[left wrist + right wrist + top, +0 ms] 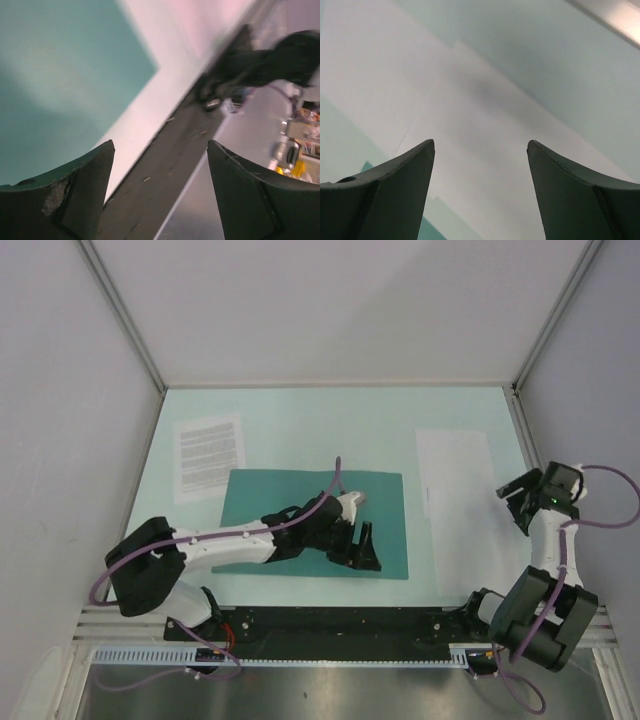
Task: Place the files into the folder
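Folder: flat on the mint tabletop at lower centre of the top view, long axis running left to right, short sides pointing toward the left and right of the frame, near edge just above the black base rail. Teal corner also fills the upper left of the left wrist view.

Left gripper: over the lower right part of the folder, fingers spread wide with nothing between them; not touching the card.

Right gripper: at the right of the frame, just beside the right edge of the blank sheet, fingers parted and holding nothing.

Blank sheet: flat right of the folder, apart from it, long axis bottom to top of the frame; pale surface across the right wrist view.

Printed sheet: farthest, upper left, long axis roughly bottom to top and slightly tilted, lower right corner meeting the folder's upper left corner; cannot tell which lies on top.
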`<control>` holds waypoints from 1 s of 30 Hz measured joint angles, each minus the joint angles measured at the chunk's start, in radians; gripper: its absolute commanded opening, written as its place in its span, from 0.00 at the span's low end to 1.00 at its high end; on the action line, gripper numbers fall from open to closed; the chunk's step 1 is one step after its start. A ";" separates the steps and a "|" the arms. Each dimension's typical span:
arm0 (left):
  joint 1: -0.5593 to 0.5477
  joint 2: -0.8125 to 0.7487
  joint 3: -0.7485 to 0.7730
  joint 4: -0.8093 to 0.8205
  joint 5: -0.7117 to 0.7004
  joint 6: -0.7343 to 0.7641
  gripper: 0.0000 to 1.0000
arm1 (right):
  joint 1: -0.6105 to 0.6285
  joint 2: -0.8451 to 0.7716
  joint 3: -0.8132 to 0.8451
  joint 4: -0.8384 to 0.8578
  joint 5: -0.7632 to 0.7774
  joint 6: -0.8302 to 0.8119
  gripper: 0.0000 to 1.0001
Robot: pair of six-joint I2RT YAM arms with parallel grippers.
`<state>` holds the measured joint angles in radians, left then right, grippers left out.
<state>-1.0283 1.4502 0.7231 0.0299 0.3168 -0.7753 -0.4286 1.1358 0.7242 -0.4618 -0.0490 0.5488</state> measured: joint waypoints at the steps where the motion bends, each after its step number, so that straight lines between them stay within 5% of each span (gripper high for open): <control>1: -0.011 0.011 0.046 -0.011 0.018 0.006 0.77 | -0.053 0.008 -0.002 0.008 -0.004 -0.001 0.79; 6: -0.035 0.215 0.374 -0.012 0.111 0.025 0.65 | -0.245 0.022 -0.055 0.047 -0.025 -0.008 0.80; 17: -0.069 0.882 1.000 -0.097 0.175 0.005 0.57 | -0.350 0.035 -0.169 0.117 -0.076 -0.034 0.82; 30: -0.026 0.958 1.084 -0.138 0.153 -0.068 0.58 | -0.285 0.050 -0.214 0.174 -0.106 -0.034 0.82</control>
<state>-1.0542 2.4081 1.8072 -0.1085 0.4694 -0.8433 -0.7139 1.1858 0.5106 -0.2874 -0.1551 0.5152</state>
